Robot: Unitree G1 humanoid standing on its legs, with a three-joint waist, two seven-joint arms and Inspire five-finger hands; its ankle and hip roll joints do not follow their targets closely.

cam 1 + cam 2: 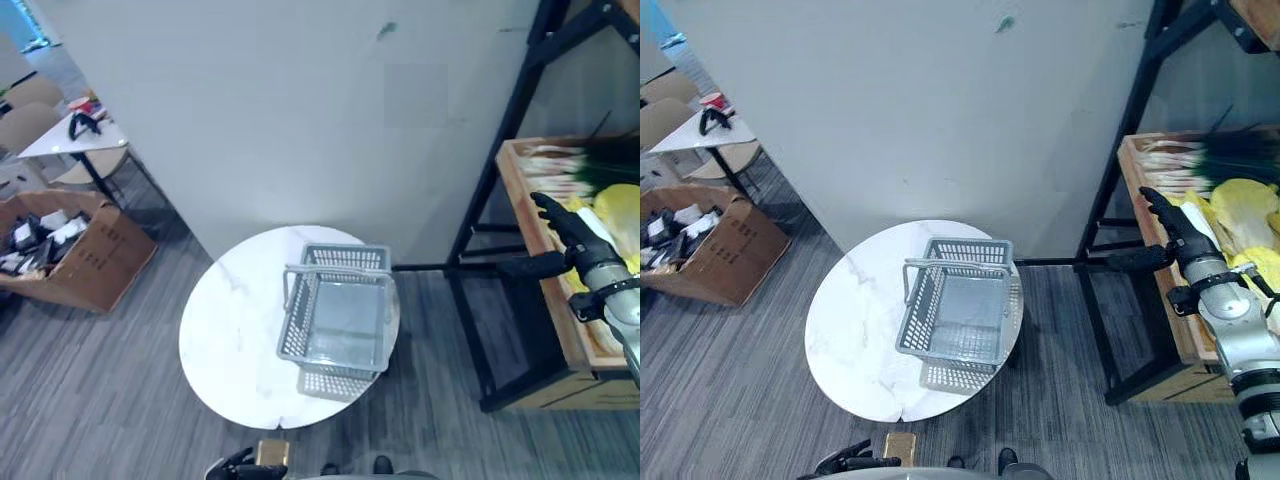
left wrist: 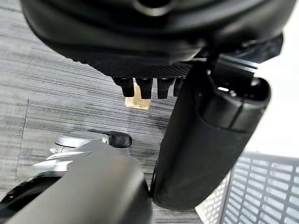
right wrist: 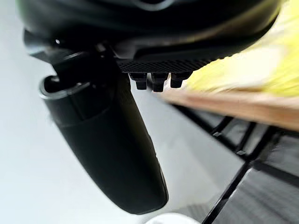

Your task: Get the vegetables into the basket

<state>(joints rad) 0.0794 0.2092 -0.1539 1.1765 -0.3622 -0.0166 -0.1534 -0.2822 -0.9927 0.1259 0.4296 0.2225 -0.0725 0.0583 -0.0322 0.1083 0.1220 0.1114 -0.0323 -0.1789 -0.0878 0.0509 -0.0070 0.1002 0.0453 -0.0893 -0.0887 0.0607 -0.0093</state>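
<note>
A grey plastic basket (image 1: 340, 315) stands empty on a round white table (image 1: 230, 330), its handle running left to right across the back part. On the right, a wooden crate (image 1: 520, 190) on a shelf holds green onions (image 1: 575, 160) and yellow vegetables (image 1: 620, 210). My right hand (image 1: 567, 232) hovers open over the crate's near rim beside the yellow vegetables (image 1: 1240, 205), fingers straight, thumb out to the left, holding nothing. Low at the table's near edge hangs my left hand (image 1: 845, 462), relaxed and empty.
A black metal shelf frame (image 1: 495, 190) carries the crate and stands right of the table. A white wall (image 1: 300, 110) rises behind the table. An open cardboard box (image 1: 75, 250) sits on the floor at left. A small wooden block (image 1: 270, 452) lies by the table's near edge.
</note>
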